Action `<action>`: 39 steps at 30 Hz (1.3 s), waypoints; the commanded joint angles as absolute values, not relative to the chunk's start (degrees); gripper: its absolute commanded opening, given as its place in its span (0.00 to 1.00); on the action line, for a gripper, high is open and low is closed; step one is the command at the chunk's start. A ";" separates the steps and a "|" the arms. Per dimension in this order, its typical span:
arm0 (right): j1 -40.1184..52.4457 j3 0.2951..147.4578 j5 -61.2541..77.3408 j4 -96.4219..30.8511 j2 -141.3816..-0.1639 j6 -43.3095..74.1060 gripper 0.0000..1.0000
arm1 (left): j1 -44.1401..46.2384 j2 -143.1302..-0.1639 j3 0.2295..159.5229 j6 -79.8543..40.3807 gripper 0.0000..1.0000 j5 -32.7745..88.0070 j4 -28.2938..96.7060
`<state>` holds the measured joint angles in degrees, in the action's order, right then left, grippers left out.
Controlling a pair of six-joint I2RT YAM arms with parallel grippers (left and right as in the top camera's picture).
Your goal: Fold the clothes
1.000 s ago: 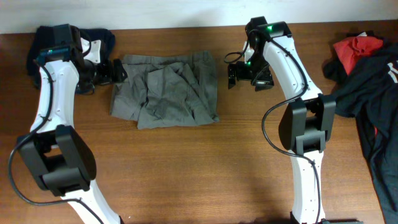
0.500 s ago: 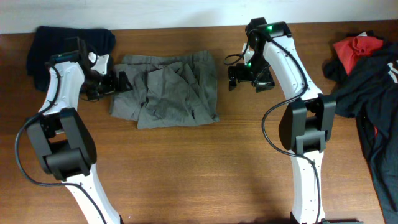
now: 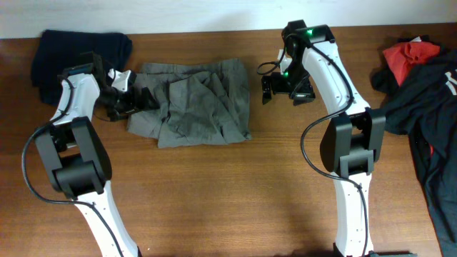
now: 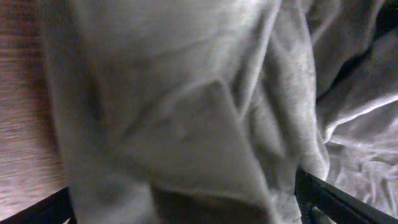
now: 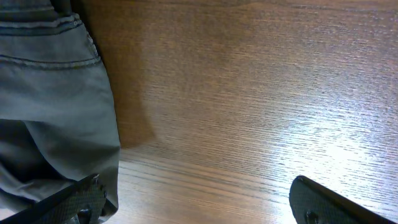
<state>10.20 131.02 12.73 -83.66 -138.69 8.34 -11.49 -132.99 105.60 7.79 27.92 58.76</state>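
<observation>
Standing fully spread, the left pincer (image 3: 141, 98) sat at the 9 o'clock edge of the grey-olive garment (image 3: 196, 103), w/ rumpled cloth filling the gap betw. its fingers in the wrist view but nothing pinched yet. The right pincer (image 3: 265, 87) was likewise spread and empty, just off the garment's 3 o'clock side near the stitched band (image 5: 43, 25), over bare table (image 3: 214, 193) and not touching cloth. The garment itself lay crumpled, towards 11 o'clock on the table, the navy garment (image 3: 50, 46) beyond it at 9 o'clock and the red and black garments (image 3: 421, 71) well apart at 3 o'clock. Judgement: the step in hand was getting a grip for flattening or the first fold. To do it well, the left should prob. slide deep enough to catch the edge layers together, not one loose wrinkle, then close firmly; the right should take the opp. edge by the band, so both can pull the cloth taut before folding. Lifting too early would likely drag the bunch rather than spread it. As for pose, the left arm ran from its base at 7 o'clock up towards 12, wrist bent to face 3 o'clock. The right arm rose from 6 o'clock, elbow high near 12, wrist folded back to point down at the table.
</observation>
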 commanded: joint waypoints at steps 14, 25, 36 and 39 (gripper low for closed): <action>13.23 131.13 13.72 -80.82 -137.32 7.73 0.99 | -8.23 -135.11 105.43 18.26 0.99 41.36 61.95; 16.05 131.04 15.00 -77.71 -137.43 7.94 0.99 | -4.93 -135.11 105.43 19.20 0.99 39.99 63.18; 17.34 131.04 16.67 -77.78 -139.22 7.94 0.99 | 3.75 -135.11 105.43 19.14 0.93 36.34 60.51; 17.37 131.04 17.34 -77.78 -139.46 7.92 0.99 | 5.15 -135.11 105.43 19.11 0.34 35.55 59.22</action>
